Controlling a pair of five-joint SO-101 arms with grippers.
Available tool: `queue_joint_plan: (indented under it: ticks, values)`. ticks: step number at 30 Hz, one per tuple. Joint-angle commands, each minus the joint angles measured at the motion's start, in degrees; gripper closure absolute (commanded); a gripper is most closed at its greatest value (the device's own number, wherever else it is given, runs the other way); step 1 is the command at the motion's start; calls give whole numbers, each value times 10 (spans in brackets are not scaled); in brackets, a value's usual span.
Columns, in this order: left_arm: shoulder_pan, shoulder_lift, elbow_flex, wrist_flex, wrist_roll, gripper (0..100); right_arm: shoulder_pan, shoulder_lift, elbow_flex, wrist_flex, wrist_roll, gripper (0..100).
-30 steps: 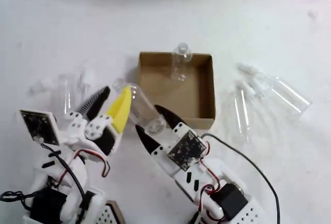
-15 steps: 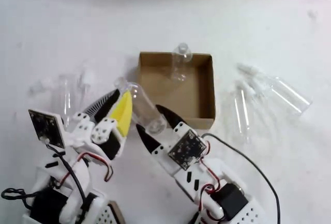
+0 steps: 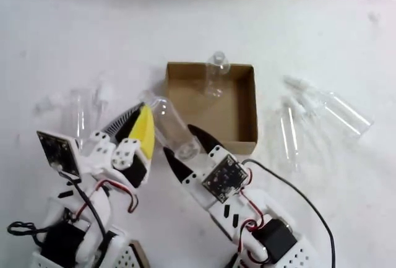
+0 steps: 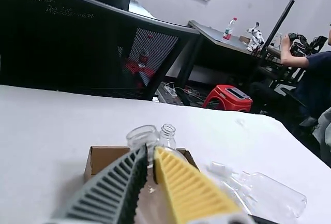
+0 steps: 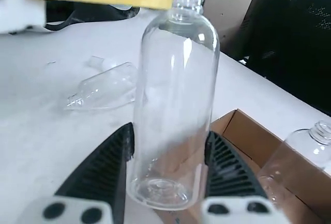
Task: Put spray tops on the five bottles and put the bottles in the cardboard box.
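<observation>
Clear uncapped bottle [image 3: 170, 129] is held at the cardboard box [image 3: 185, 65] corner, your right gripper [image 3: 177, 140] with jaws clamped on its base, your left gripper [image 3: 140, 109] with jaws narrow at its neck: capping appears in hand, and you next need a spray top seated squarely.

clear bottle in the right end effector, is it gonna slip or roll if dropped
Probably light: the clear bottle looks empty. Possibly slippery: smooth sides held only near the base by the right end effector. Round body, so likely to roll on the table.
</observation>
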Motion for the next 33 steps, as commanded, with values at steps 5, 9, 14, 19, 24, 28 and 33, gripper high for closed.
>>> queue_joint_plan:
  ticks: [5, 9, 14, 19, 24, 28, 33]
  values:
    - [12, 7, 8, -43, -44, 979, -6, -5, -32, 1, 5, 958]
    - [10, 7, 8, -43, -44, 979, -6, -5, -32, 1, 5, 958]
    - [7, 7, 5, -43, -43, 928, -6, -5, -33, 1, 5, 958]
    - [-31, 7, 6, -43, -43, 890, -5, -6, -33, 1, 6, 958]
    - [-33, 7, 9, -43, -35, 890, -5, -6, -59, 27, 6, 958]
    - [3, 7, 9, -43, 7, 890, -7, -6, -84, 59, 3, 958]
    - [24, 7, 9, -39, 10, 890, -8, -6, -82, 62, 3, 958]
